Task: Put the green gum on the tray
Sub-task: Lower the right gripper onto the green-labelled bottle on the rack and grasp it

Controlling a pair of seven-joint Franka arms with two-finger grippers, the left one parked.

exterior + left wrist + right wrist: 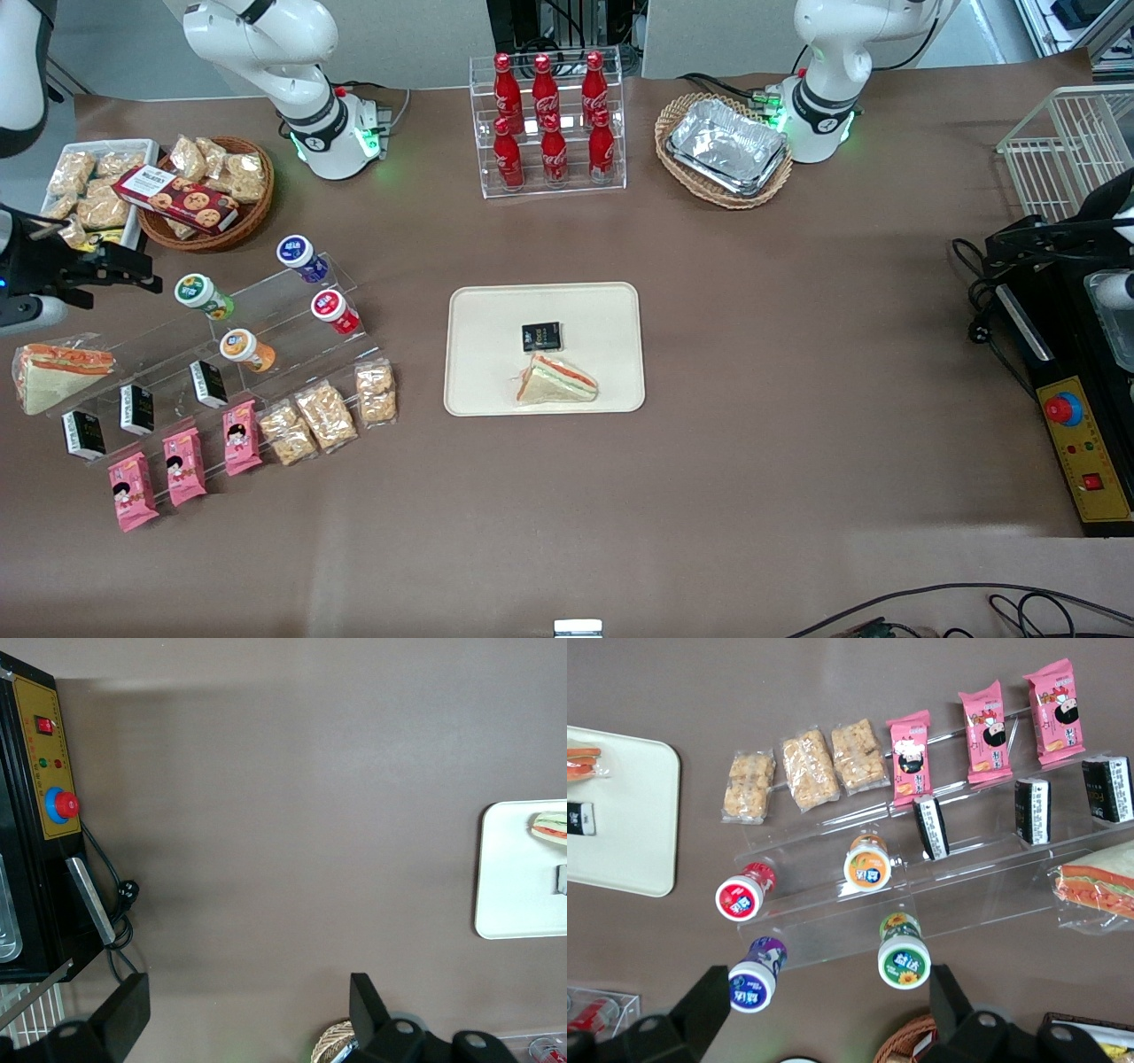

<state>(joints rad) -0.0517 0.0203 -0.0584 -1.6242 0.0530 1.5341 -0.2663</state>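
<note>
The brown tabletop [797, 425] carries everything, and only the front view takes in its whole spread. On it, near the middle, lies the cream tray [478, 354], holding a wrapped sandwich [556, 380] and, just beside it and farther from the front camera, a small black packet [541, 337]. The left wrist view catches only one end of that tray [505, 895].

Toward the working arm's end stands a clear stepped display stand [266, 310], which the right wrist view shows from above, its shelves plain to see [966, 877]. The green gum [203, 295] rests on the stand's top step, beside the blue-bodied bottle [300, 256]; the orange-bodied bottle [246, 348] and red-bodied bottle [336, 310] sit one step nearer the front camera. The right wrist view shows the green gum's white lid [904, 960] with its mark.

The end effector [133, 270] hangs at the table's working-arm end, near the green gum but apart from it, its fingers [948, 992] spread open and empty.
</note>
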